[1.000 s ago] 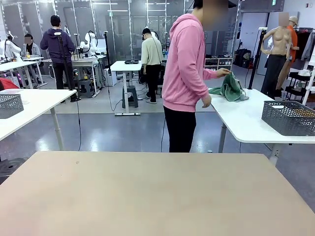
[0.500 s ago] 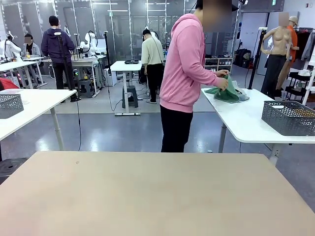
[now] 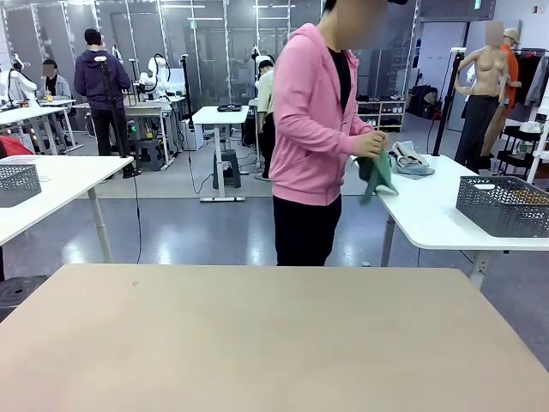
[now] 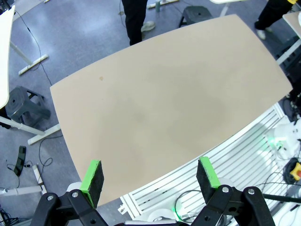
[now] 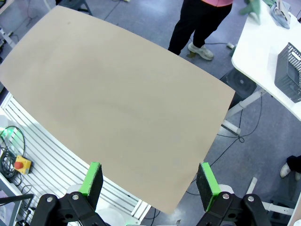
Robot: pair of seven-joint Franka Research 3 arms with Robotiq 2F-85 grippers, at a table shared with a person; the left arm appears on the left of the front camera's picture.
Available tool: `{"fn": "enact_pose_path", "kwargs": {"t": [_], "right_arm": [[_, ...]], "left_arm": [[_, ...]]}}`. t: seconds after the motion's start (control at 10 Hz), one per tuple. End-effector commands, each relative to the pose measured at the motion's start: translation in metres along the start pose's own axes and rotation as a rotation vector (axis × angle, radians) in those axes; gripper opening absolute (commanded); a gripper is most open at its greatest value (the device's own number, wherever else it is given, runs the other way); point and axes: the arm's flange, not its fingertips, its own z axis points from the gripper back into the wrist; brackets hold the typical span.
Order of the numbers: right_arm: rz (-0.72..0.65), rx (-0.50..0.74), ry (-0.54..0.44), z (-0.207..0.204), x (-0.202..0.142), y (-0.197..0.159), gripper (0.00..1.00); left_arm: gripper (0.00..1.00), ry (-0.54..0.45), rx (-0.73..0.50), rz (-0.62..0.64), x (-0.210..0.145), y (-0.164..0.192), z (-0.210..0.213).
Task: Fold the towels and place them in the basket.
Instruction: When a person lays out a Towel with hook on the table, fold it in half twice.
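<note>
Baskets first: the dark mesh basket (image 3: 504, 206) stands on the white side table (image 3: 429, 215) off to my right, beyond my own tan table (image 3: 257, 335). Through its mesh I cannot tell what lies inside. From my right wrist I see the same basket at the picture's right edge, on that same white table, and only one wall of it shows. A second mesh basket (image 3: 17, 183) sits on another white table at the far left, its contents likewise too small to make out.

Neither towel is in a basket. The person in the pink hoodie (image 3: 313, 120) stands at the far side of my table, beside the white side table, with a hand (image 3: 371, 144) gripping the mint green towel (image 3: 377, 176) — it hangs down from that hand, just off the side table's edge. The blue-grey towel (image 3: 412, 161) lies crumpled on the side table, well apart from the dark mesh basket.

My left gripper (image 4: 150, 175) hangs high above the near edge of the tan table, green pads (image 4: 92, 176) spread wide with nothing between them. My right gripper (image 5: 150, 179) does the same — jaws apart, holding nothing.
</note>
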Motion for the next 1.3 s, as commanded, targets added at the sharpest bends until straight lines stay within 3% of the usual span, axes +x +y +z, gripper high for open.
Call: {"fn": "enact_pose_path", "kwargs": {"t": [0.0,1.2], "right_arm": [[0.003,0.003,0.000,0.0021,-0.0008,0.0014,1.00],[0.003,0.003,0.000,0.0021,-0.0008,0.0014,1.00]], "left_arm": [[1.00,0.000,-0.001,-0.004,0.0007,-0.0014,0.0013],[1.00,0.000,-0.001,-0.004,0.0007,-0.0014,0.0013]]}}
